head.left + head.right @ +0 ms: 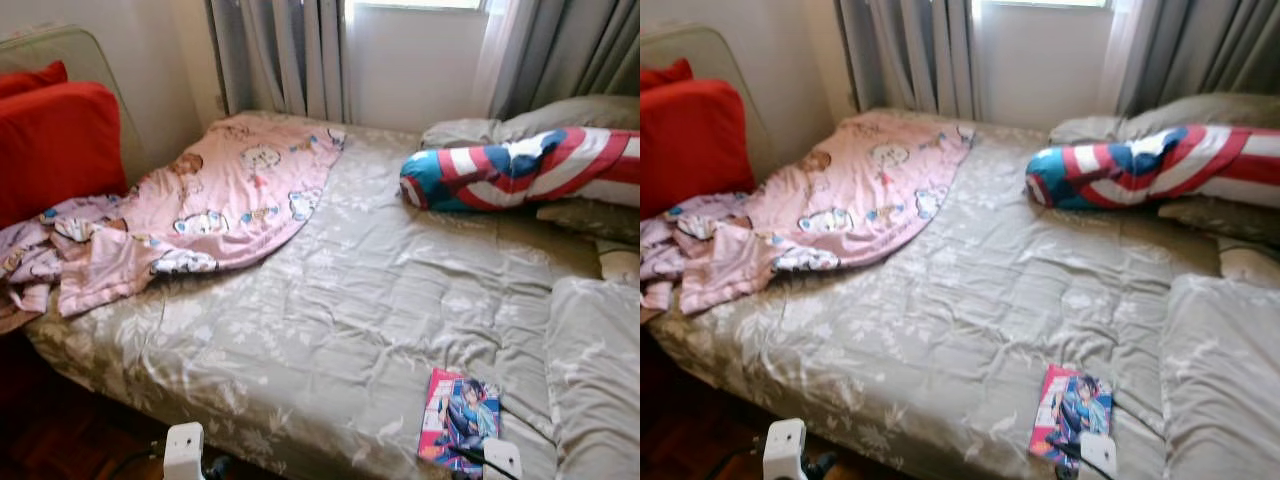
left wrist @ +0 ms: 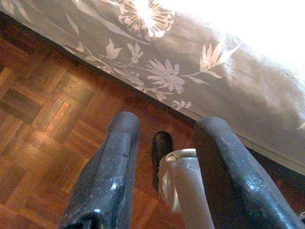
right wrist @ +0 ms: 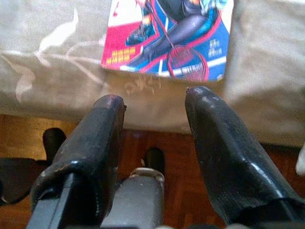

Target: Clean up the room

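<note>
Over on the left a red cushion (image 1: 55,145) leans by the bed's grey floral quilt (image 1: 330,300), with a crumpled pink cartoon-print blanket (image 1: 190,215) spilling toward it. The left hand (image 2: 164,143) hangs low over the wooden parquet floor (image 2: 43,119) just off the bed edge, fingers spread apart, holding nothing. The right hand (image 3: 155,107) hovers at the quilt's near edge, fingers parted and empty, right beside a colourful comic book (image 1: 460,418). A red-white-blue striped bolster pillow (image 1: 520,168) lies farther right.
</note>
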